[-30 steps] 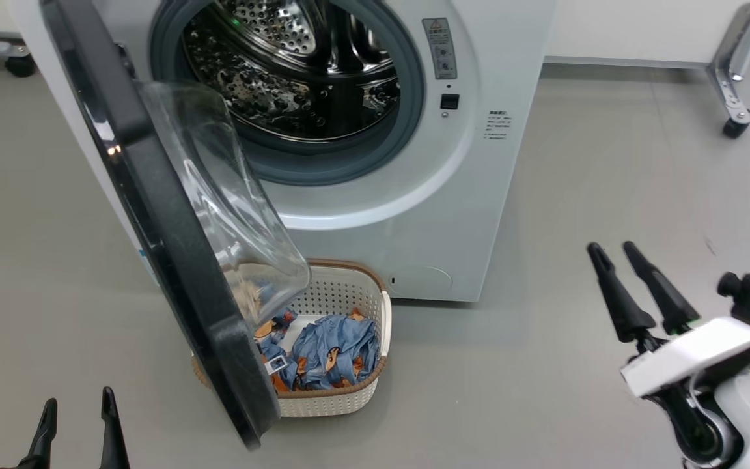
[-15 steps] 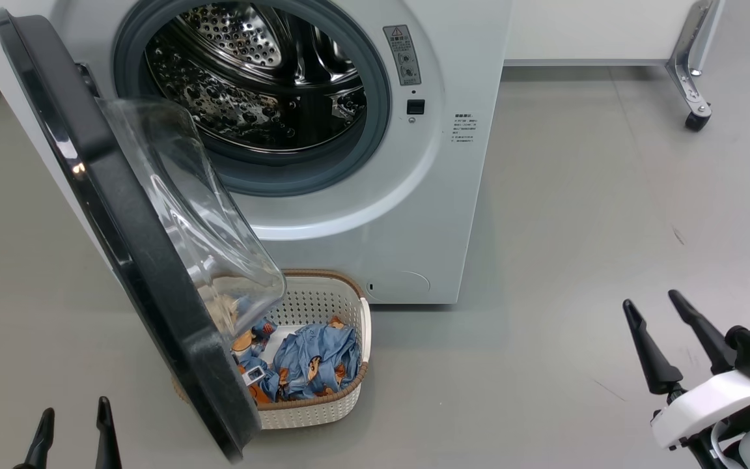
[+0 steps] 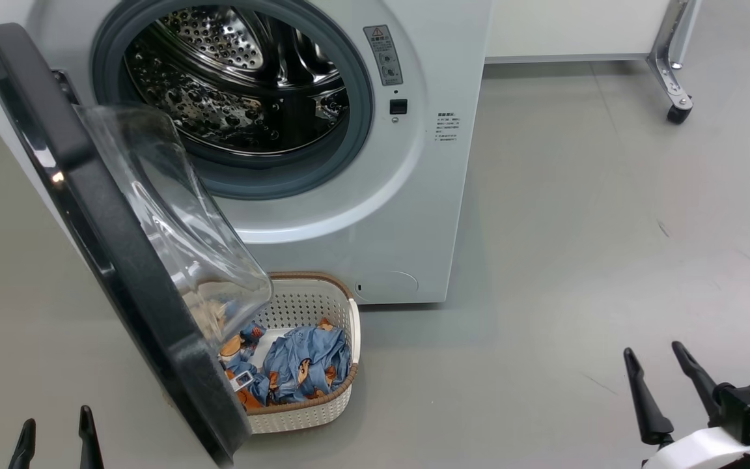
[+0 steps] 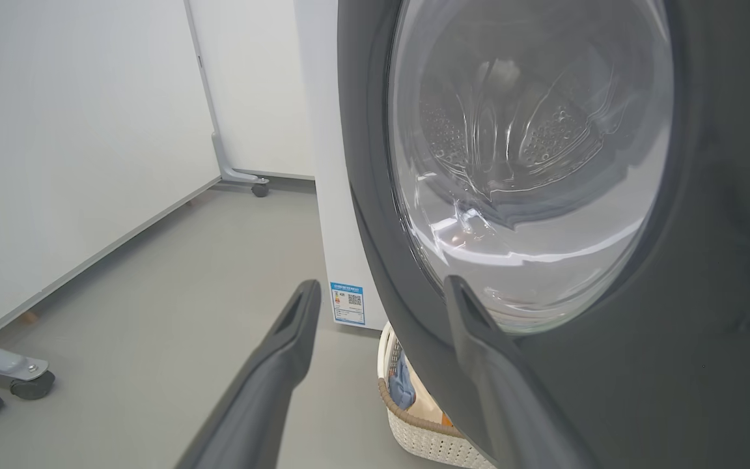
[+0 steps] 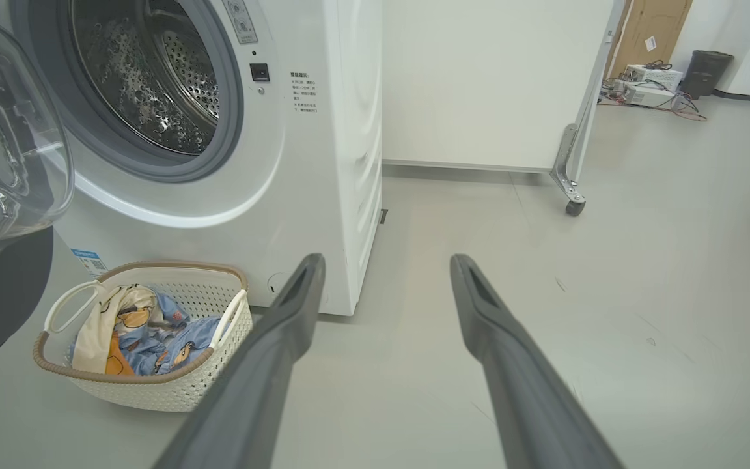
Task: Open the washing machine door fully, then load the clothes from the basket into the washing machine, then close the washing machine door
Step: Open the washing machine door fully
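The white washing machine (image 3: pixel 414 215) has its steel drum (image 3: pixel 232 85) exposed. Its door (image 3: pixel 121 280), black-rimmed with a clear glass bowl (image 3: pixel 173 221), swings out on the left and covers the basket's left part. The cream basket (image 3: pixel 313 413) sits on the floor before the machine, holding the light blue printed clothes (image 3: pixel 300 368) and a cream and orange piece (image 5: pixel 111 322). My left gripper (image 3: pixel 55 426) is open at the lower left, close to the door's outer face (image 4: pixel 707 260). My right gripper (image 3: pixel 652 352) is open and empty at the lower right, well right of the basket (image 5: pixel 153 384).
Grey floor (image 3: pixel 577 260) stretches to the right of the machine. A white panel on a wheeled metal leg (image 3: pixel 674 98) stands behind it on the right. Another wheeled foot (image 4: pixel 17 378) lies on the floor at the left, beside a white wall.
The head camera has moved, sliding the whole scene left. My right gripper has dropped lower and further right in the view, away from the machine. Both grippers stay open.
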